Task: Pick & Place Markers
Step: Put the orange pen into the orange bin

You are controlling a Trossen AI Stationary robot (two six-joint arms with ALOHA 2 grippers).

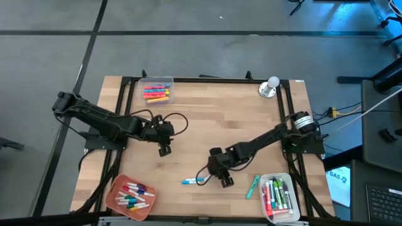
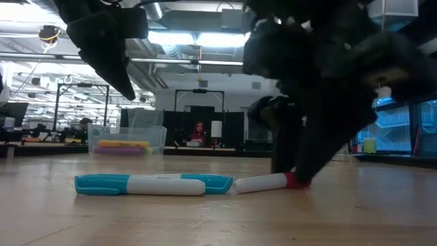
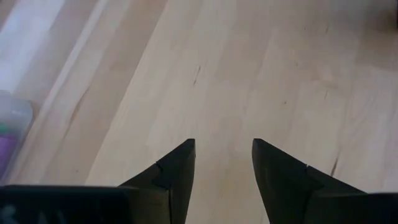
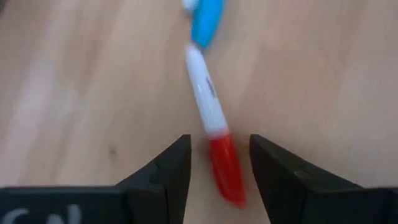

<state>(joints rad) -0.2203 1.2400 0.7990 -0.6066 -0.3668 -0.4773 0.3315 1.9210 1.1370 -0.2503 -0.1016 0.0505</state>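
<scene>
I am a two-armed robot at a wooden table (image 1: 201,113) that carries three trays of markers. A clear tray (image 1: 157,91) at the far edge holds about five yellow, orange and pink highlighters. A brown round-cornered tray (image 1: 112,194) at my near left holds roughly ten white markers with coloured caps, though from above they are too small to count surely. A clear tray (image 1: 295,202) at my near right holds about seven green and red markers. Four markers lie loose on the wood: two blue and white markers side by side, a white marker with a red cap (image 4: 213,118) lying end to end with them, and a teal marker (image 1: 252,186) just beside the near right tray. One silver bell (image 1: 270,86) stands at the far right. My right gripper (image 4: 217,165) is low at the table, fingers apart, straddling the red cap without clamping it. My left gripper (image 3: 222,168) hovers above bare wood left of centre, fingers apart, holding nothing.
</scene>
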